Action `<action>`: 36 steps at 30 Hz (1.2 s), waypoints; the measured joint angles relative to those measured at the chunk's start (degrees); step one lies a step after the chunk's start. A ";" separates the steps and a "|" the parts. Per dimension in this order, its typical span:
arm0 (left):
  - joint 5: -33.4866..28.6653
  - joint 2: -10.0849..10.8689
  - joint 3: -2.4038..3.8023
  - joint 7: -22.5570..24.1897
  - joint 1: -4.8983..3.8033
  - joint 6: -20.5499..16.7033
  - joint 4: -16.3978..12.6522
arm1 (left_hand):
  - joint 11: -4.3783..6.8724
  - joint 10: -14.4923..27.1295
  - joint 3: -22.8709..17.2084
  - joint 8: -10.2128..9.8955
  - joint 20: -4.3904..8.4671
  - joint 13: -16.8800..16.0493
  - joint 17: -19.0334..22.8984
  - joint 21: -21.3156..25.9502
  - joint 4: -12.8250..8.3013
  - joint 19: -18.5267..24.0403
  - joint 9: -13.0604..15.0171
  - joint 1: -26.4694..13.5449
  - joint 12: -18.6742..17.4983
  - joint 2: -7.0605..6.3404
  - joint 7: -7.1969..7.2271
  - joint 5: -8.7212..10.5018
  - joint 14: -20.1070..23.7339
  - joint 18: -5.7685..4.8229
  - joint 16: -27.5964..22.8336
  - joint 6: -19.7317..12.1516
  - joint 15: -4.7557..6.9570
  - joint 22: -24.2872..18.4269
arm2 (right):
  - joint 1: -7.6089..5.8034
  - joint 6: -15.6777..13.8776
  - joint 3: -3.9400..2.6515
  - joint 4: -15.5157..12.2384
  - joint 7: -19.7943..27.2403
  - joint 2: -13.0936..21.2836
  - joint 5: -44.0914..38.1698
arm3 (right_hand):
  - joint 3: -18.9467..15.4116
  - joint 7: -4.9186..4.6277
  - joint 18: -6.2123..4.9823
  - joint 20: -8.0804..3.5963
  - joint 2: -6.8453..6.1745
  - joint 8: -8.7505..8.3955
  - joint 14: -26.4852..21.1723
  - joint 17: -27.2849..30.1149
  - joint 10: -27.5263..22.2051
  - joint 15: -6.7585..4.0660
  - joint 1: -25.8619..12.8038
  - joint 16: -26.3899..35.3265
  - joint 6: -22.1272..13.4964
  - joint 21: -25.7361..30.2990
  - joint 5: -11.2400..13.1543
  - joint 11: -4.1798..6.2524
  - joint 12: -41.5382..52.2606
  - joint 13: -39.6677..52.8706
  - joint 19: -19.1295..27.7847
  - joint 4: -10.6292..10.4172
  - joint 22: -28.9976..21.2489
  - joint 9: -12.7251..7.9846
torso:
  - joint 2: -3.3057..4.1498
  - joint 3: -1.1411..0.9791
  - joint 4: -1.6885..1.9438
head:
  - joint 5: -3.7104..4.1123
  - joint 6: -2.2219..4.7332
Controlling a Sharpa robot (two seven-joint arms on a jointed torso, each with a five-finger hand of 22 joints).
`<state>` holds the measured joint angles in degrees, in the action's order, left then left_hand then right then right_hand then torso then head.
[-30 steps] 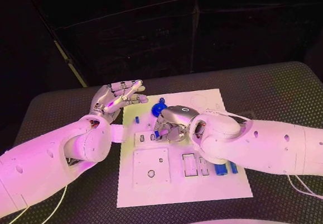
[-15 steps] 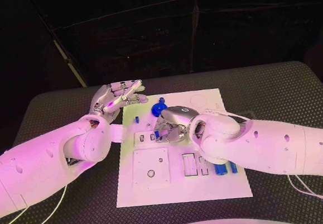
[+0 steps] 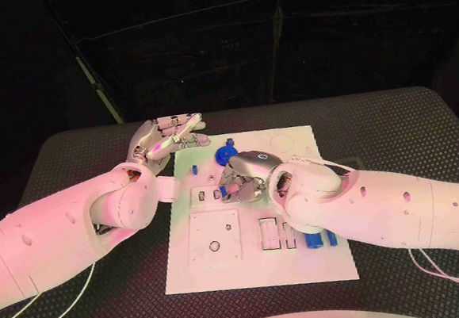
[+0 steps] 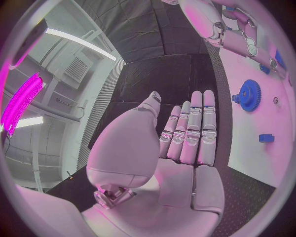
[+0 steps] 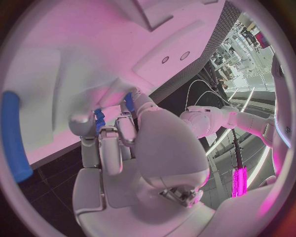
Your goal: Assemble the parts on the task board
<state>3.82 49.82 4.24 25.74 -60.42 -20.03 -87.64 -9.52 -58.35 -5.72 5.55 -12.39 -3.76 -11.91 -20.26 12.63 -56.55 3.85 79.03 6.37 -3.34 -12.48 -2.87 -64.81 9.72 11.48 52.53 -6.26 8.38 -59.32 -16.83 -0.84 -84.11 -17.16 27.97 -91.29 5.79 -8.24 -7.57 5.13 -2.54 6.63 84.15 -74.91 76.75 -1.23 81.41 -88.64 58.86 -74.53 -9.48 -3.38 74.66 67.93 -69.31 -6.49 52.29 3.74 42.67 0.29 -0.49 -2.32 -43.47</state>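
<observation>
The white task board (image 3: pixel 257 271) lies in the middle of the table. My right hand (image 3: pixel 246 175) hovers low over the board's middle with its fingers curled, and it pinches a small blue part (image 3: pixel 221 192) (image 5: pixel 98 120) just above the board's surface. Past the board's far left corner my left hand (image 3: pixel 165 142) is held up with straight fingers (image 4: pixel 194 128), holding nothing. A blue gear (image 3: pixel 226 155) (image 4: pixel 249 95) stands on the board between the two hands. A short blue peg (image 3: pixel 194 169) (image 4: pixel 266 138) lies left of the gear.
Blue pieces (image 3: pixel 315 241) lie in slots near the board's right edge, beside my right forearm; one long blue cylinder (image 5: pixel 12 133) appears in the right wrist view. A raised square plate (image 3: pixel 214 237) covers the board's near left. Black table (image 3: pixel 398 127) surrounds the board.
</observation>
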 measured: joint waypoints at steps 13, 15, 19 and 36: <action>0.00 0.04 0.00 -0.05 0.00 0.08 0.02 | 0.04 -0.04 0.00 0.00 0.00 0.00 -0.07 0.00 0.00 0.00 0.00 0.24 -0.22 0.24 0.03 0.00 0.00 0.00 -0.23 0.03 0.00 -0.05 | 0.06 -0.76 0.08 0.09 -0.48 -0.10 -0.30 | -2.72 -0.44 0.00 0.62 -2.37 -0.74 -0.22 0.01 -2.10 0.63 -4.02 0.00 -2.22 0.59 2.07 -0.43 -1.56 -1.99 0.62 -3.05 -0.88 0.09 | 0.00 -0.01 0.01 | 0.00 -0.05; 0.00 0.04 0.00 -0.06 0.00 0.13 0.03 | 0.21 -0.22 -0.16 0.00 0.00 0.00 -0.09 0.00 -0.15 0.00 0.00 0.18 -0.22 0.29 0.31 0.00 0.00 0.00 -0.39 0.31 0.00 -0.09 | 0.13 -1.08 0.15 0.10 -0.62 -0.10 -0.37 | -3.85 -0.67 0.00 0.73 -2.96 -1.07 -0.21 0.01 -3.47 0.65 -4.62 0.00 -3.34 0.69 2.36 -0.69 -2.93 -3.85 0.73 -3.66 -1.27 0.10 | 0.00 -0.01 0.01 | 0.00 -0.05; 0.00 0.05 0.00 -0.08 0.00 0.23 0.07 | 0.40 -0.50 0.01 0.00 0.25 0.00 -0.26 0.00 -0.32 -0.26 0.00 0.24 -0.22 0.66 0.51 0.00 -0.37 0.00 -0.39 0.51 0.34 -0.14 | 0.26 -2.16 0.18 0.00 -0.70 0.01 -0.53 | -5.47 -1.32 0.00 1.12 -3.17 -1.83 -0.18 0.01 -4.51 1.08 -4.82 0.00 -5.18 0.95 2.36 -1.23 -3.67 -5.28 1.12 -4.98 -1.86 0.05 | -0.01 -0.02 0.01 | 0.05 -0.05; 2.86 0.81 0.00 -2.63 0.01 0.59 0.61 | 3.69 -11.40 1.41 0.73 3.76 -1.27 -4.77 -4.15 -0.35 -8.91 0.55 -0.32 1.88 1.45 2.76 0.00 -13.71 -0.01 4.13 7.30 4.17 1.50 | 0.60 -11.17 0.07 -7.33 8.47 8.13 2.29 | -7.99 -1.80 -0.01 1.81 -2.44 -1.20 -0.01 -0.04 -5.22 1.65 -0.02 0.91 -6.73 2.35 -0.53 -1.53 -3.49 -5.89 2.69 -6.53 -4.05 0.30 | -0.15 -0.09 -0.02 | -0.24 0.29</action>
<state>6.68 50.63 4.24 23.10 -60.41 -19.44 -87.03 -5.83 -69.76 -4.31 6.28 -8.62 -5.03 -16.68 -24.41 12.28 -65.45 4.41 78.70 8.25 -1.90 -9.72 -2.87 -78.53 9.71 15.61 59.83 -2.09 9.88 -58.73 -28.00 -0.77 -91.44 -8.69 36.10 -89.00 -2.20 -10.04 -7.58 6.94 -4.99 5.43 84.14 -74.95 71.54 0.42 81.39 -87.73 52.13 -72.17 -10.01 -4.91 71.17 62.04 -66.61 -13.01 48.25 4.05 42.52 0.20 -0.51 -2.56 -43.19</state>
